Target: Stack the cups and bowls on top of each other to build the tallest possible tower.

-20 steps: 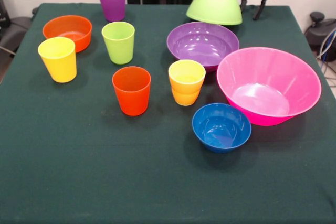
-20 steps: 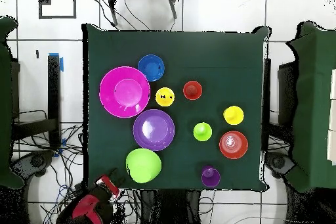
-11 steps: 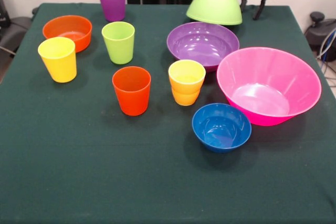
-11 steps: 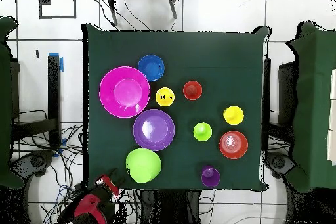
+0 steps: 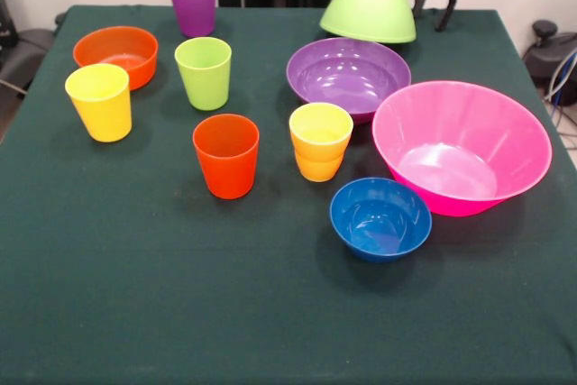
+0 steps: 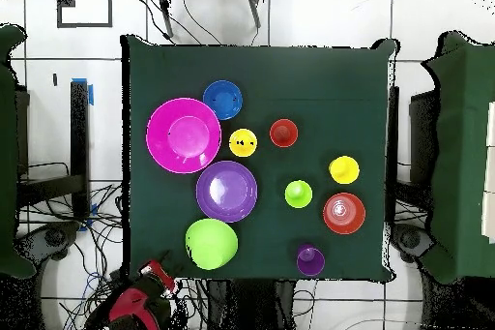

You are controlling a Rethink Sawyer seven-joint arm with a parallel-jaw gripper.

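The hand (image 5: pixel 435 4), fingers spread and empty, hangs just beside the upturned lime green bowl (image 5: pixel 369 12) at the tabletop's (image 5: pixel 270 313) far edge; a clumsy approach could nudge it off.

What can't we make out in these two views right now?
- Pincer: front view shows only two dark fingers under the red housing; the top edge cuts off the rest, and it is too small overhead. Open or shut: open.
- Lime green bowl: upside down, so its inside and anything beneath it are hidden in both views.
- Yellow-orange cup: looks like two nested cups; the outer wall hides how deep the inner one sits.
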